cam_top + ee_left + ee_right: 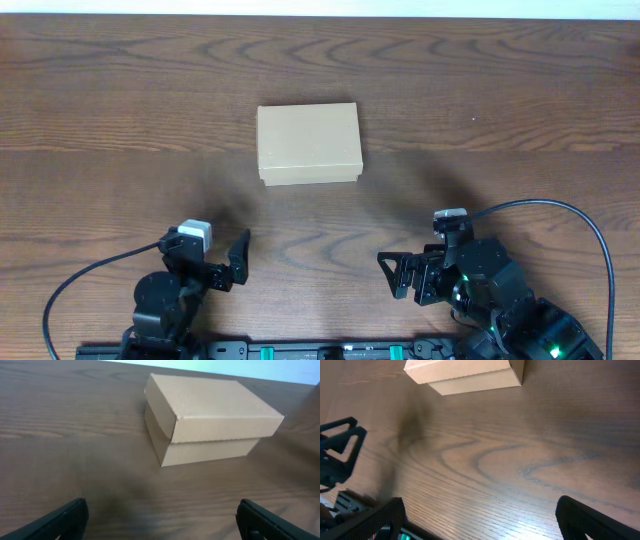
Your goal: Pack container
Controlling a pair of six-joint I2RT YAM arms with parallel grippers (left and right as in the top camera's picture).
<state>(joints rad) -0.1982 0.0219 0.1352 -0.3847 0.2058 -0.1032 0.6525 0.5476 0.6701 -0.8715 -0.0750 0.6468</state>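
Note:
The container (308,143) is a tan cardboard box with its lid shut, lying in the middle of the wooden table. It also shows in the left wrist view (210,417) and at the top of the right wrist view (467,372). My left gripper (225,265) is open and empty near the table's front edge, left of and nearer than the box. In the left wrist view its fingers (160,520) frame bare wood. My right gripper (400,277) is open and empty at the front right; its fingers (480,520) also frame bare wood. No pens are in view.
The dark wooden table (500,120) fills the views. A black rail (320,350) runs along the front edge between the arm bases. The left arm's gripper shows at the left edge of the right wrist view (340,450).

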